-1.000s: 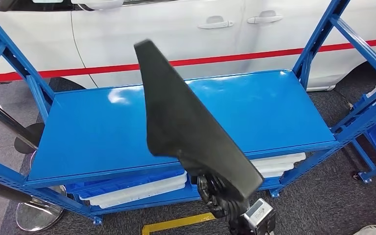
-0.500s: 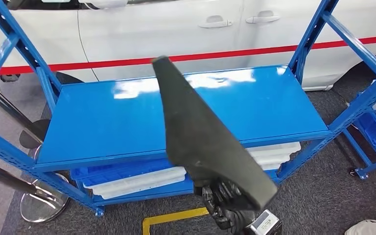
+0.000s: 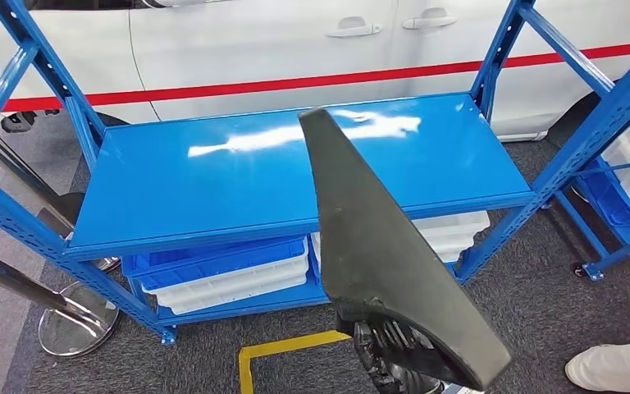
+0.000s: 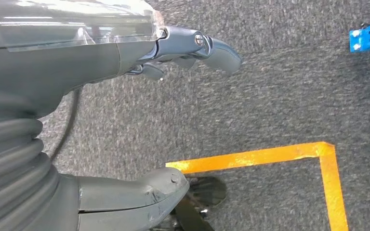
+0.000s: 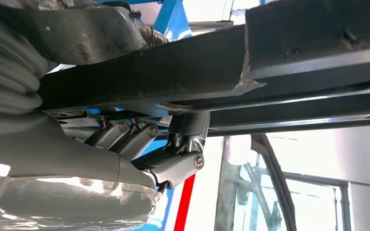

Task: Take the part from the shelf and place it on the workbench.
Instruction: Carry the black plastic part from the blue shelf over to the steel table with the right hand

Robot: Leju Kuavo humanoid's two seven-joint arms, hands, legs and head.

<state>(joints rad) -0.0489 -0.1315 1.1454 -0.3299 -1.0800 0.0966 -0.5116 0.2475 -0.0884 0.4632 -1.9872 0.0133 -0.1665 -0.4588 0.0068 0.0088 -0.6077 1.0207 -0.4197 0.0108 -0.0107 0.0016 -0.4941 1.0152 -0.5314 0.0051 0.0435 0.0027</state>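
One robot hand, the right point(image 3: 394, 349), grips the black part point(image 3: 377, 246); the left point(image 4: 139, 57) hangs slack, holding nothing.

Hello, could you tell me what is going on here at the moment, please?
The robot's right robot hand holds a long black part clear of the blue shelf, one end tilted up over the shelf's bare top level. The left robot hand hangs open above grey carpet with yellow floor tape. White and blue trays sit on the lower shelf level, and a white car stands behind. The part is not yet set down anywhere.
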